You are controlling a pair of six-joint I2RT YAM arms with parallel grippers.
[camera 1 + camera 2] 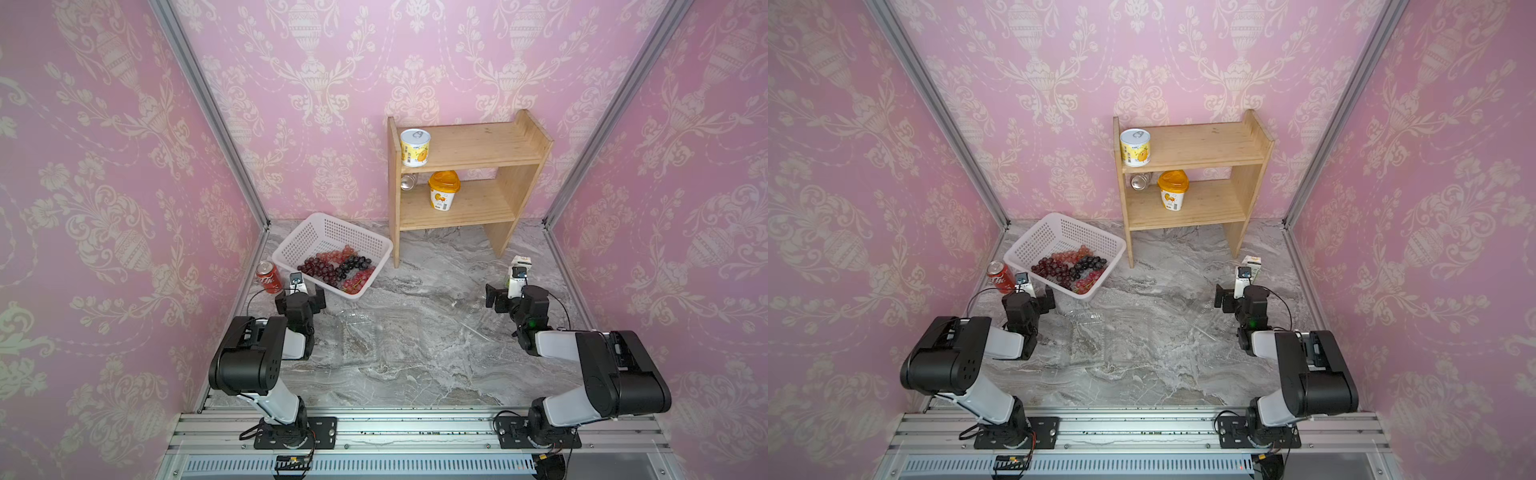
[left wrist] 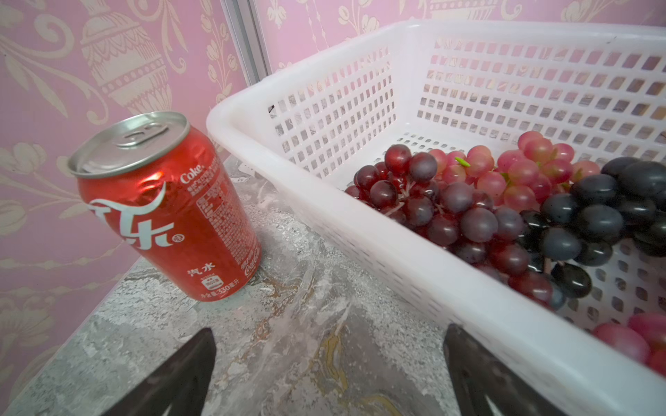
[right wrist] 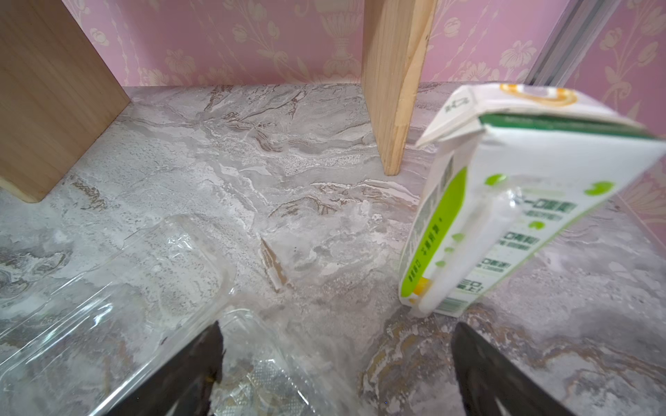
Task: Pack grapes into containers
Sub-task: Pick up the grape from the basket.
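While both arms are hovering low over the marble surface, all the grapes are sitting in one white basket at the back left: what look like four bunches, one pink, one dark red, one near-black, one red. Two clear containers are lying on the surface nearer the arms, one in the middle and a second container towards the right arm; both are looking empty, though their outlines are faint. Left jaws are standing spread wide, gripping nothing, between one red can and the basket's near wall. Right jaws are likewise standing released and empty, beside one green-and-white carton. One wooden shelf is holding two yellow-and-white tubs and one jar.
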